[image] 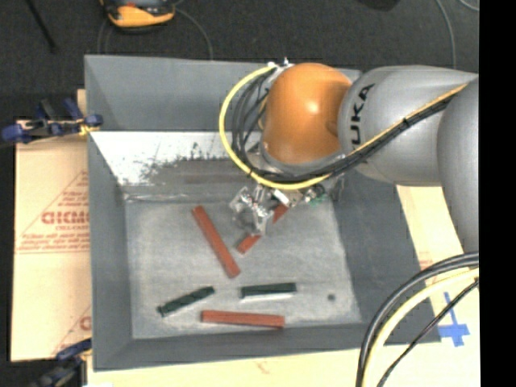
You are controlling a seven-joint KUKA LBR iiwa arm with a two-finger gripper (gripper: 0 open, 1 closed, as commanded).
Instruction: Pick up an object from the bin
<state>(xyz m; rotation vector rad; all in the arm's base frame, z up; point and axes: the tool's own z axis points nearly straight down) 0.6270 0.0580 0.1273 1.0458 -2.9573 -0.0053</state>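
Gripper (253,213) hangs low over the bin (106,240) floor, mid-back, close to the back wall but w/ some gap. Claw state: can't tell, though it's visible below the orange wrist cover.

Short red-brown stick (248,243) lies just in front of the tip, tilted, approx. touching it. Long red-brown stick (215,241) lies diag. just left of that, its lower end near the short one.

Open floor to the right of the gripper up to the right wall, and a wide bare patch on the left.

Along the front edge lie a dark green stick (185,301), a second dark green stick w/ pale edge (268,290) and a flat red-brown stick (242,319), all well apart from the gripper.

Floor is grey, speckled; the back wall is scuffed. Outside is dark ground w/ an orange-black device (135,3).
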